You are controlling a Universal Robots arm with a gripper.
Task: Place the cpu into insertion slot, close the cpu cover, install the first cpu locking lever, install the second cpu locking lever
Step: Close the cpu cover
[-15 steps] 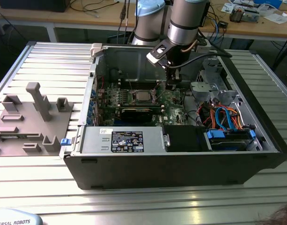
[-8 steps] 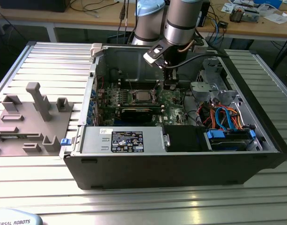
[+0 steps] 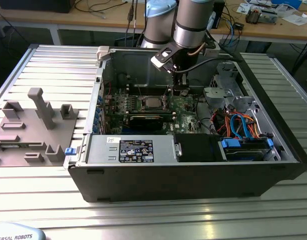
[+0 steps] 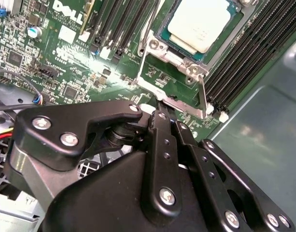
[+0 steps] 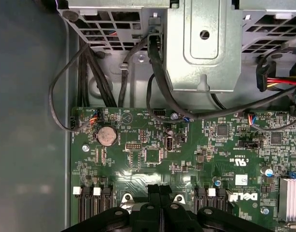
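Note:
The cpu (image 4: 198, 21) lies flat in the insertion slot (image 4: 180, 48) on the green motherboard (image 5: 138, 145); in the exterior view the cpu (image 3: 152, 103) sits near the middle of the board. The cpu cover (image 4: 204, 94), a silver frame, stands raised off the chip, hinged at the socket's edge. My gripper (image 4: 160, 107) is shut with nothing between its fingers, and its tips are at the cover's free edge. In the first wrist view the gripper (image 5: 160, 189) hangs just above the board. In the exterior view the gripper (image 3: 179, 91) is to the exterior view's right of the cpu.
Long black memory slots (image 4: 244, 53) run beside the socket. A metal drive cage (image 5: 201, 43) and black cables (image 5: 157, 77) lie past the board. The case's power supply (image 3: 130, 150) and drive bay (image 3: 246, 147) stand in front. A grey fixture (image 3: 38, 125) sits outside at the exterior view's left.

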